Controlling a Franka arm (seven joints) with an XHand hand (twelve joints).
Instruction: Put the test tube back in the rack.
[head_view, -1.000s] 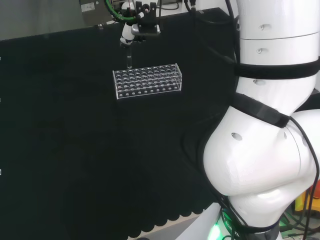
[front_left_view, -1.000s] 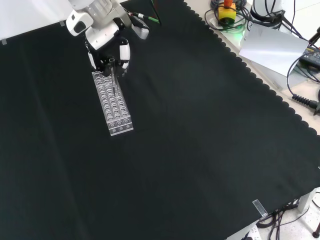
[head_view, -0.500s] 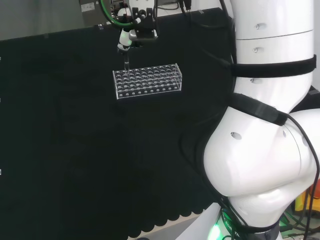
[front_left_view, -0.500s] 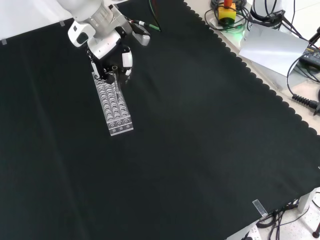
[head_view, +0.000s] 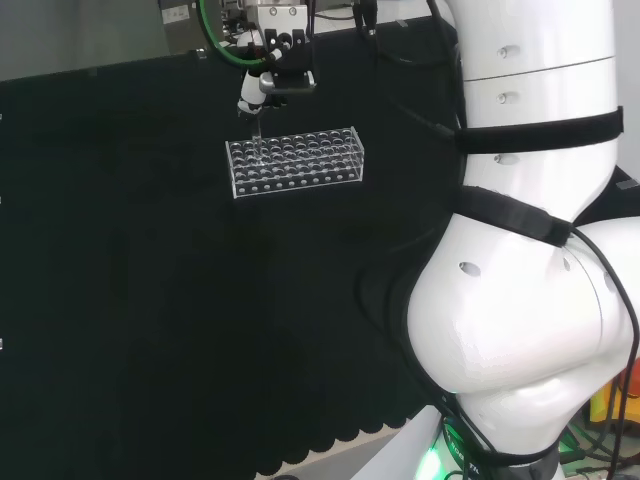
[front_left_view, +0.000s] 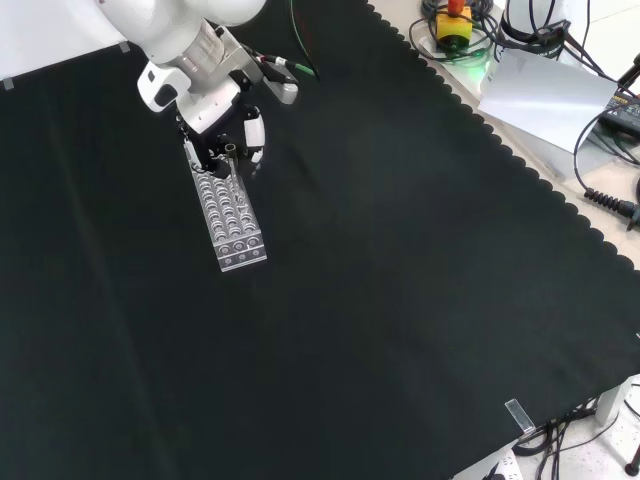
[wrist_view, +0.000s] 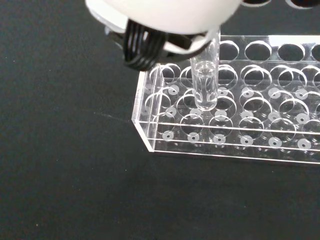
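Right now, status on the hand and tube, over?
Hand shut on tube. Tube upright, tip at a hole near the rack end, not seated. Nothing in the way.

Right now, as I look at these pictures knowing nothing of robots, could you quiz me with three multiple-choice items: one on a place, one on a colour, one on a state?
1. In the head view, the hand holds the test tube over which part of the rack?
A. its left end
B. its middle
C. its right end

2. What colour is the cloth?
A. white
B. black
C. green

3. How does the tube stand?
A. flat on the cloth
B. about upright, held by the fingers
C. lying across the rack's top

Answers:
1 A: the tube hangs above the rack's left end.
2 B: it is black throughout.
3 B: the wrist view shows its rounded bottom just over the holes.
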